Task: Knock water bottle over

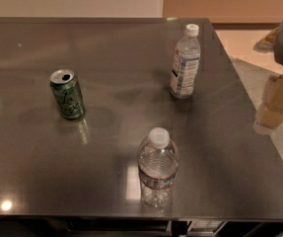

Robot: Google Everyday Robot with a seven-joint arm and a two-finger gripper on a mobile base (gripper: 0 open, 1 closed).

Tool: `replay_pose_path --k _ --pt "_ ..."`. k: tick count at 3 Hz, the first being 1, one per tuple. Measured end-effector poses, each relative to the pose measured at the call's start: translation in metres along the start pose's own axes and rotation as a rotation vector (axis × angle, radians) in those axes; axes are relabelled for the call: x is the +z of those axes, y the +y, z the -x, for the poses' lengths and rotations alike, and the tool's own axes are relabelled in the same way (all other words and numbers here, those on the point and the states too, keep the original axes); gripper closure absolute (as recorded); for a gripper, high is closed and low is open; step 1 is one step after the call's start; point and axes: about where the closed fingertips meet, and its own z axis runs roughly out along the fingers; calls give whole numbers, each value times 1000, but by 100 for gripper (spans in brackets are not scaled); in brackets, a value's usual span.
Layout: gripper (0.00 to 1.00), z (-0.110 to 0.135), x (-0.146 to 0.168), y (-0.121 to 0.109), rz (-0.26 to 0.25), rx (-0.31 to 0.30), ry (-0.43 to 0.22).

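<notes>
Now, the water bottle (157,168) stands upright at six o'clock on the dark, glossy worktop (106,63), near its front edge: squat, clear ribbed plastic, a rounded white cap, a thin reddish band round its waist. At one o'clock from it stands a taller, slimmer clear bottle (185,63) with a white-and-blue label, and at ten o'clock a green can (67,94), cylindrical, its silver top opened. My jaws hang pale and boxy beyond the worktop's edge at three o'clock, well apart from both bottles, and they are wide open.
</notes>
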Motion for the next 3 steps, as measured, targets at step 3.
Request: replay_pose_path --k 3 --pt "0 13 6 -1 63 -31 -63"
